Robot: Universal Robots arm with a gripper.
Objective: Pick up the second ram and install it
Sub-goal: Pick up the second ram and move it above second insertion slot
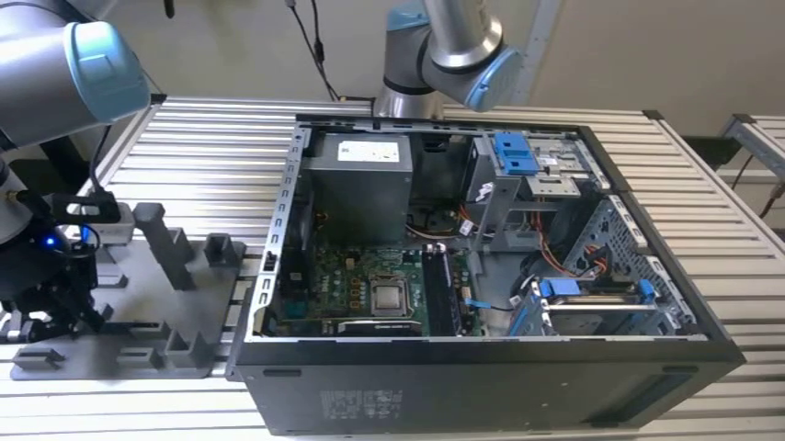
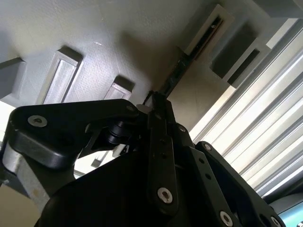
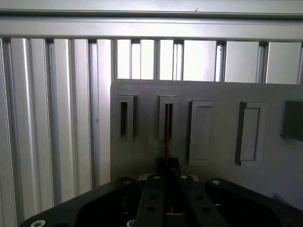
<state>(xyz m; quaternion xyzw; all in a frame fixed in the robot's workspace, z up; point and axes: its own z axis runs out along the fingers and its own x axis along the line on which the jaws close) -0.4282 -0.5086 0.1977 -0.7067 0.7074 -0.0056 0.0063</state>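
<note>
Hand [image 1: 58,320] is down over the grey tray [image 1: 172,317] at the exterior view's left, on the slatted counter [image 1: 221,147]. My arm's wrist sits directly above it, and the tray's tall post [image 1: 153,241] stands just beside it on the side toward the case.

In both wrist views the hand [image 3: 167,166] [image 2: 156,101] has its fingers drawn together on the ram [image 3: 167,142] [image 2: 178,74]. I read this as clamped, since no gap shows on either side of the stick. I see the ram edge-on as a thin dark line. One end is pinched between the fingers and the far end reaches a narrow raised slot [image 3: 168,118] [image 2: 207,32] in the tray [image 3: 218,90] [image 2: 118,42]. I cannot tell whether that far end is seated in the slot or just above it.

In the first wrist view this slot is one of a row of rectangular pockets on the tray, with the counter slats [image 3: 47,118] beyond the tray edge.

The open case [image 1: 491,386] lies at the centre of the exterior view, well apart from the hand. The green board [image 1: 344,285] is exposed inside it, with the CPU [image 1: 390,296] seated near the middle. A second arm [image 1: 442,46] stands behind the case.
</note>
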